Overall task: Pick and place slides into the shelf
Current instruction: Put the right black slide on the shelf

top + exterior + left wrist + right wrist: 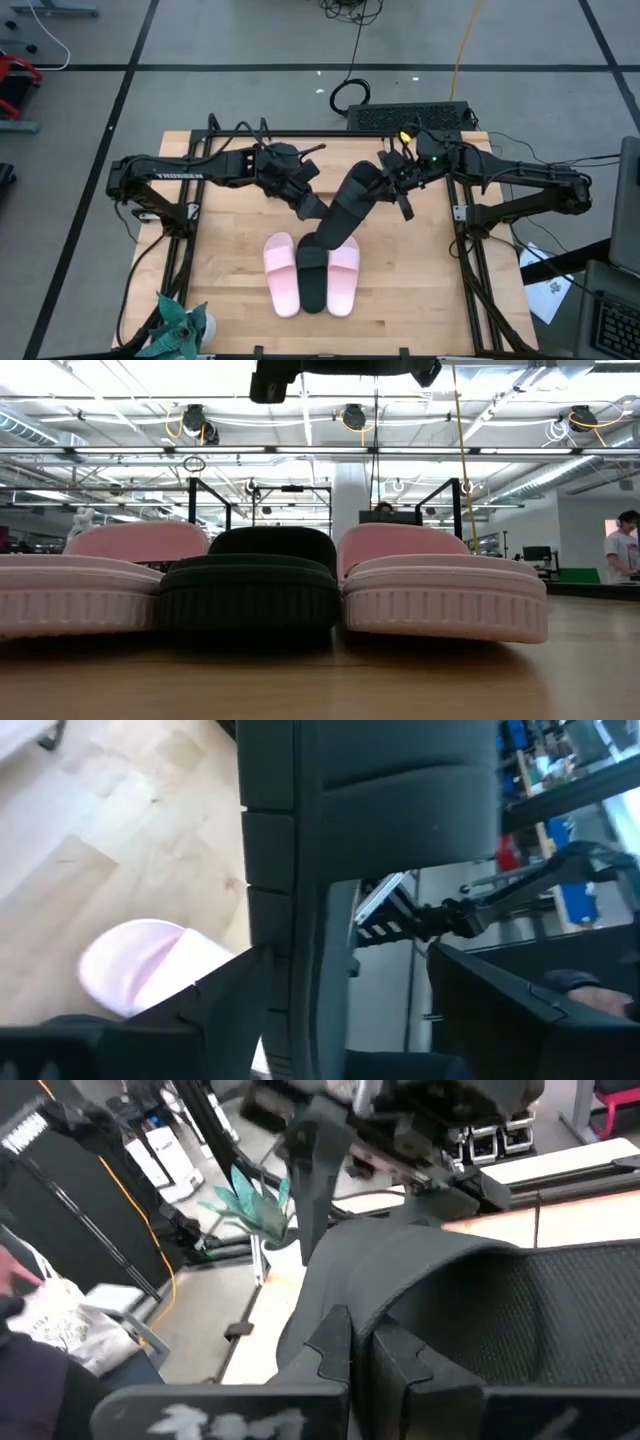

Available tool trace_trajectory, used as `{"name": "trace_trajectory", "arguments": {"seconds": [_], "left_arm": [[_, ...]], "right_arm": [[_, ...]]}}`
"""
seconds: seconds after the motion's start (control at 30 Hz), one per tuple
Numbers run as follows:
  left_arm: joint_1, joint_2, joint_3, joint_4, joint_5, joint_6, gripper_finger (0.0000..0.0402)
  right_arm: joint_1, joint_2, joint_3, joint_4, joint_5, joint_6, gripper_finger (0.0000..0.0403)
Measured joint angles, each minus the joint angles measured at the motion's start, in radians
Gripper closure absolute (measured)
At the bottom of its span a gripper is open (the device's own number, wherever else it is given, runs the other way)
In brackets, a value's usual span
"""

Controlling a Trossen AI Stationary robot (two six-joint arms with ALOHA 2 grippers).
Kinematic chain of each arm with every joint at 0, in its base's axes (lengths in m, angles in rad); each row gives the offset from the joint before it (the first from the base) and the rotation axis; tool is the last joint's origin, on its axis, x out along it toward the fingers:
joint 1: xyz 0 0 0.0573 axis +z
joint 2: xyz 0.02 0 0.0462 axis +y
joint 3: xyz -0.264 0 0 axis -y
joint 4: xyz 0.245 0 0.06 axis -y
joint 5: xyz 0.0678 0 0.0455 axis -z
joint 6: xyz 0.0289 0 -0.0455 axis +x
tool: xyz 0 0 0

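Three slides laid side by side, touching, near middle of bench, toward its front edge: pale pink slide (281,275), black slide (311,281) between, second pale pink slide (343,275). Each shown with one broad strap. Fourth slide, black (347,207), raised and tilted diagonally behind row, lower end over middle pair. Shelf not made out in these views.

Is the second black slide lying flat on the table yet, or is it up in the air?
Up in the air: the second black slide slants between both pincers, right pincer shut on its strap.
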Motion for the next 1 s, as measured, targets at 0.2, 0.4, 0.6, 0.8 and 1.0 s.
{"name": "trace_trajectory", "arguments": {"seconds": [0.2, 0.4, 0.6, 0.8, 1.0], "left_arm": [[0.002, 0.002, 0.000, -0.054, -0.061, 0.032, 0.0123], [0.001, 0.001, -0.001, -0.046, -0.061, 0.031, 0.0128], [0.002, 0.001, -0.001, -0.041, -0.057, 0.005, 0.0226], [0.002, 0.001, -0.001, -0.016, 0.022, 0.044, 0.0355], [0.002, 0.001, -0.002, -0.014, 0.019, 0.031, 0.0355]], "right_arm": [[-0.002, -0.008, 0.001, 0.059, -0.036, 0.038, 0.0403], [-0.001, -0.009, 0.001, 0.057, -0.038, 0.040, 0.0403], [-0.001, -0.009, 0.001, 0.050, -0.037, 0.040, 0.0403], [0.000, -0.008, 0.001, 0.051, -0.038, 0.043, 0.0402], [-0.001, -0.008, 0.001, 0.050, -0.041, 0.060, 0.0376]]}}
